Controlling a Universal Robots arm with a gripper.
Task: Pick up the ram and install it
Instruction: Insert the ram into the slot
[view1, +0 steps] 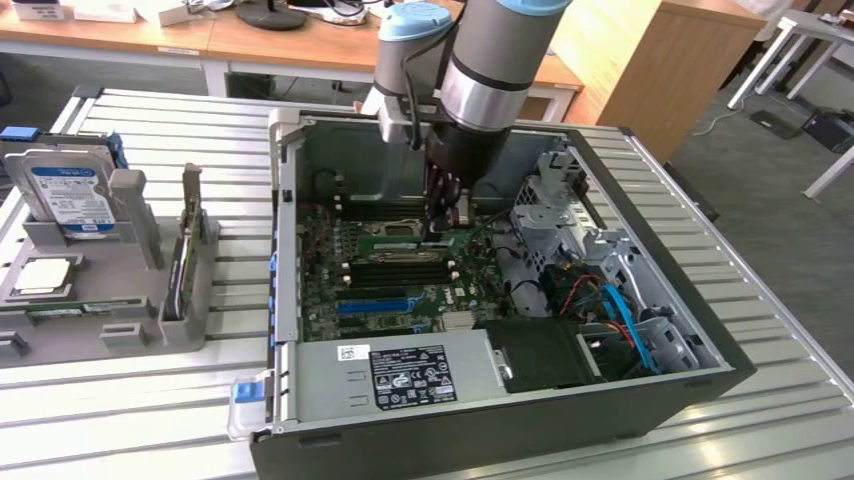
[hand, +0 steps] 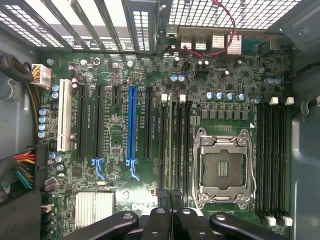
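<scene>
The gripper (hand: 171, 196) is reaching down into the open computer case (view1: 534, 430), its jaws pinched nearly together. Its tips are clamping the ram right at its end. The ram is held edge-on above the memory slots just beside the empty CPU socket (hand: 222, 167) on the motherboard (hand: 150, 65). In the exterior view, the power supply (view1: 400, 375) is lying at 6 o'clock from the gripper (view1: 447, 215). A hard drive (view1: 74, 195) is sitting at 9 o'clock, outside the case.
</scene>
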